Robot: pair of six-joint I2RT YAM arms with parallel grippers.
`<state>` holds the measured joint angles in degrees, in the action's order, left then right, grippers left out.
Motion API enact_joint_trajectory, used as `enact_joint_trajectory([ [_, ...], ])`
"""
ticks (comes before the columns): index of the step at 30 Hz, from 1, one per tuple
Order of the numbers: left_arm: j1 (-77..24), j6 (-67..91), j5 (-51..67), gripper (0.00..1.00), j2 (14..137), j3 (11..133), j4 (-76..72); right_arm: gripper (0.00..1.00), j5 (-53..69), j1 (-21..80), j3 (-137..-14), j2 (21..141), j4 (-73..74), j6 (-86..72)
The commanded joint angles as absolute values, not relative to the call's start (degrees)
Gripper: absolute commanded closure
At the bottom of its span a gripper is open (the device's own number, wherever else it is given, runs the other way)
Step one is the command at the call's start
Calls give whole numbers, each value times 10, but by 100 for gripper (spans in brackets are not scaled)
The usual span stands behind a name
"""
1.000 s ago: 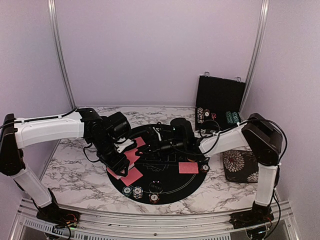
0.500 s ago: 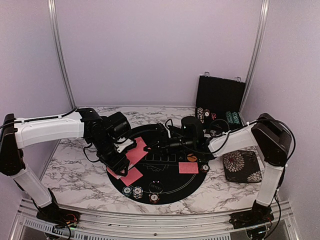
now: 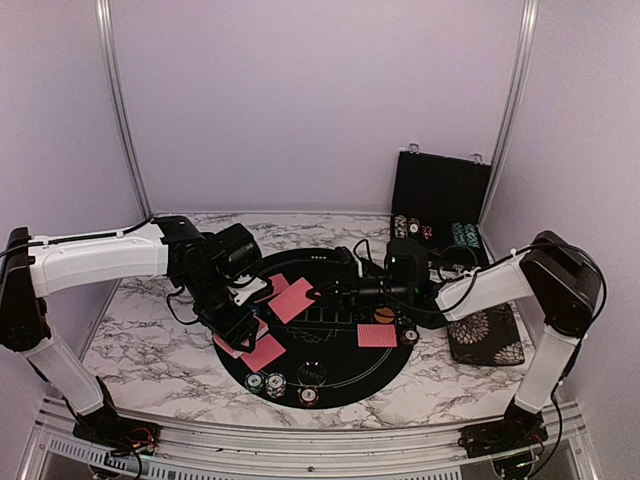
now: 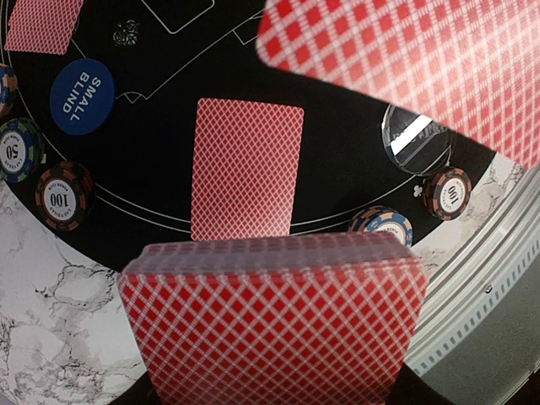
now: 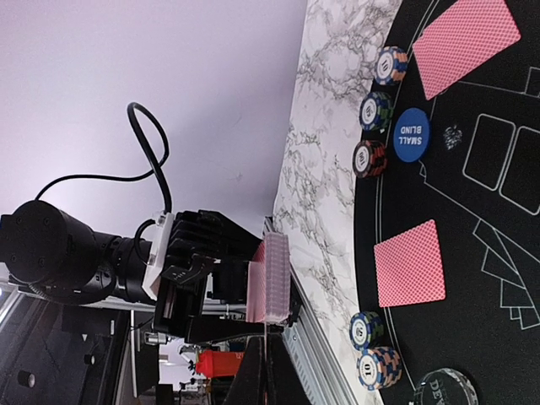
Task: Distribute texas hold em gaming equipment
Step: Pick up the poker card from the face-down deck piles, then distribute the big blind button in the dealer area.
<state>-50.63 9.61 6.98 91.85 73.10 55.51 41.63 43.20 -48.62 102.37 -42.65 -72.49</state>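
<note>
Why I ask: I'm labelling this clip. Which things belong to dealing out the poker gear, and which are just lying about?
Job: deck, lifted card, dealt cards, chip stacks, blue button, orange button.
Lying about: chip case, floral pad.

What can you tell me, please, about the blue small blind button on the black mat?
The small blind button is a flat round disc, smooth blue, with SMALL BLIND printed in white capitals. It lies face up on the black mat, near its edge, close beside a row of three chip stacks. Nothing rests on it.
</note>
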Motion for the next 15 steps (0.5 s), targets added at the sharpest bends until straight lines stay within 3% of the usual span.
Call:
enact_joint_trajectory([
  [1, -508, 94, 68, 49, 909, 730, 552, 100, 390, 420, -460, 992, -453, -735],
  [15, -508, 87, 71, 49, 918, 735, 548, 100, 243, 352, -263, 811, -335, -697],
])
